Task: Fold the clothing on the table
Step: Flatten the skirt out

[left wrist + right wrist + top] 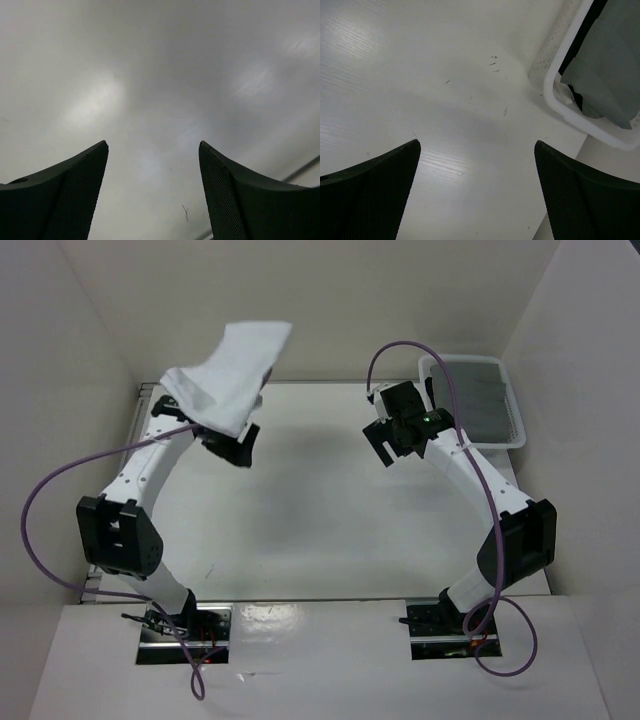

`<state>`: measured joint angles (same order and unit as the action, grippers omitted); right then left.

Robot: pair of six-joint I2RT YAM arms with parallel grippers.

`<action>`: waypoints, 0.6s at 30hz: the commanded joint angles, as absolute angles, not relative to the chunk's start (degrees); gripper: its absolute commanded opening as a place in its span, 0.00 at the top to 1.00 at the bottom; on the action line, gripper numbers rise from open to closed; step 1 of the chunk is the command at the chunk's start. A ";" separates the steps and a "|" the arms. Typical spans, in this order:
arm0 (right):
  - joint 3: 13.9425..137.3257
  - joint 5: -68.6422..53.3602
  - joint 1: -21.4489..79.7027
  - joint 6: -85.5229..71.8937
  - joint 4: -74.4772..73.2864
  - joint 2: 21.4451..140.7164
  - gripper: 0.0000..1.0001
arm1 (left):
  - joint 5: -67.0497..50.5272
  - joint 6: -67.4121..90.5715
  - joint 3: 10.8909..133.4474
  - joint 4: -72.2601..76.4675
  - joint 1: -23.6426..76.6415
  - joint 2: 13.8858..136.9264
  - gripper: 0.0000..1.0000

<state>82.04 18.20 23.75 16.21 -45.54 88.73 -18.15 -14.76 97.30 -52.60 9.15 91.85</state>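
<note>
The white table (320, 510) has open tabletop between the two arms, with walls close behind and on both sides. The white clothing (228, 375) is off the surface, bunched over the left arm's wrist at the far left, above the left gripper (152, 147), whose fingers stand apart around only air. The right gripper (476, 145), spread wide, hovers just beside the white basket (554, 95) holding a dark grey cloth (612, 60).

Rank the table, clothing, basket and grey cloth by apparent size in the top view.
1. Table.
2. Clothing and basket: about alike; the clothing is raised nearer the camera, so unranked.
3. Grey cloth, inside the basket.
</note>
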 commanded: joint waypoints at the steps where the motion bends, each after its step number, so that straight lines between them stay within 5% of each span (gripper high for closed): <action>1: 81.74 17.84 23.73 16.61 -44.03 86.40 0.01 | -13.19 -15.64 87.83 -50.19 10.63 87.36 0.20; 13: 82.27 16.71 23.73 16.61 -44.56 86.40 0.01 | -11.34 -19.49 80.34 -52.97 14.58 90.78 0.26; 16: 82.27 16.70 23.73 16.61 -44.56 86.40 0.01 | -3.20 -20.21 75.08 -54.40 19.93 94.47 0.26; 18: 82.27 16.18 23.73 16.61 -44.56 86.92 0.01 | 12.94 -19.70 67.81 -54.40 25.71 101.66 0.26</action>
